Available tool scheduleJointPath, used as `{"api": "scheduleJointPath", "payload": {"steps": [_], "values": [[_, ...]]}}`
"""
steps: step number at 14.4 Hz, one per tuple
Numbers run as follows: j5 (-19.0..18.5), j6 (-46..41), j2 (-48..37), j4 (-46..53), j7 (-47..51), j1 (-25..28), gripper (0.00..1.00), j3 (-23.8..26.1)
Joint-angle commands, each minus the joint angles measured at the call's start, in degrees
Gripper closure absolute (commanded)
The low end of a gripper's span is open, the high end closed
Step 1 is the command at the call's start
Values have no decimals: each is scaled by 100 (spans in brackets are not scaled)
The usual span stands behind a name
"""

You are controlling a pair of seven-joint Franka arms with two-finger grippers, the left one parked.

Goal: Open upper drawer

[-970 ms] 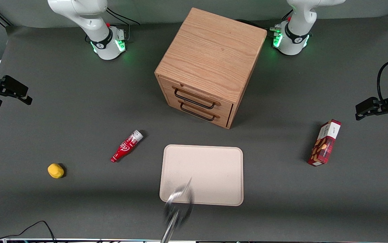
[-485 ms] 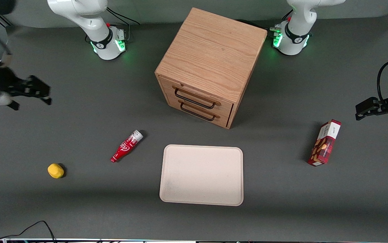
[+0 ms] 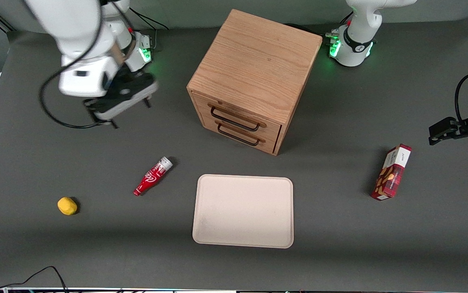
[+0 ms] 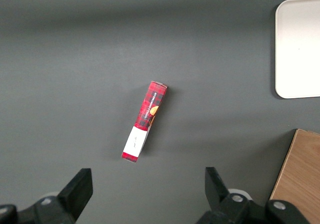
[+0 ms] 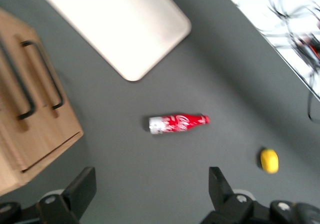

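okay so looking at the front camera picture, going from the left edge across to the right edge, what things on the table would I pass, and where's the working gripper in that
yellow object → gripper, open, above the table → red bottle → beige tray → upper drawer of the wooden cabinet → red snack box.

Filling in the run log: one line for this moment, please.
phase: approach | gripper: open, above table, toward working arm's end from cabinet | upper drawer: shut, handle untouched

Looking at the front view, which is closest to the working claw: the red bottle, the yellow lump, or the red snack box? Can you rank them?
From the gripper, open, raised beside the cabinet:
1. Red bottle, lying nearer the camera than the gripper.
2. Yellow lump, nearer the camera still.
3. Red snack box, toward the parked arm's end.
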Motion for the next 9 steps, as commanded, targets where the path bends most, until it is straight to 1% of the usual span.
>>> {"api": "scheduleJointPath", "payload": {"steps": [1, 3, 4, 6, 7, 9], "values": [[-199, 149, 660, 340, -281, 28, 0, 633], [-173, 569, 1117, 340, -264, 19, 0, 969], [-77, 798, 1328, 340, -272, 10, 0, 1066], [81, 1176, 1680, 349, -299, 10, 0, 1111], [195, 1396, 1864, 366, -516, 1, 0, 1128], [642, 1582, 2190, 375, -1079, -86, 0, 1120]]}}
